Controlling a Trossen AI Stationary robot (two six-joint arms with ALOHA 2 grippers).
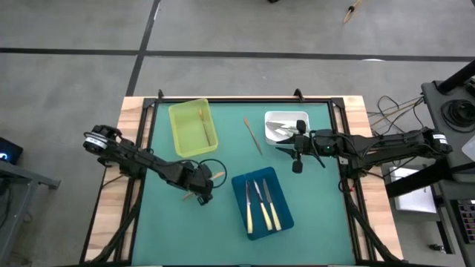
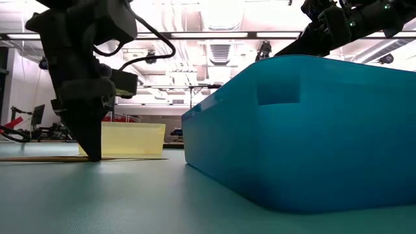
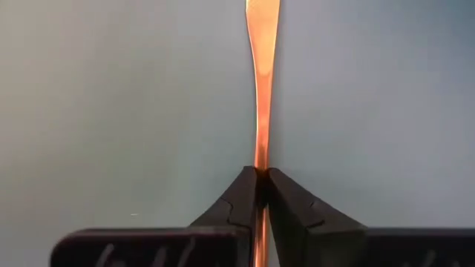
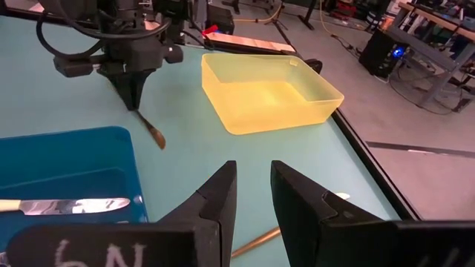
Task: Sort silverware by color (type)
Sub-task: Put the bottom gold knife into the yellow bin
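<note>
From above, the left gripper is down on the green desk, left of the blue tray, its jaws pinched shut on a copper utensil. Three knives lie in the blue tray, one copper piece in the yellow tray, another loose mid-desk. The right gripper hovers beside the white tray. Low view: the left gripper touches the desk. Left wrist: jaws clamped on the copper utensil. Right wrist: jaws part-open, holding nothing.

Grey floor with dark seams; bright ceiling lights overhead.
</note>
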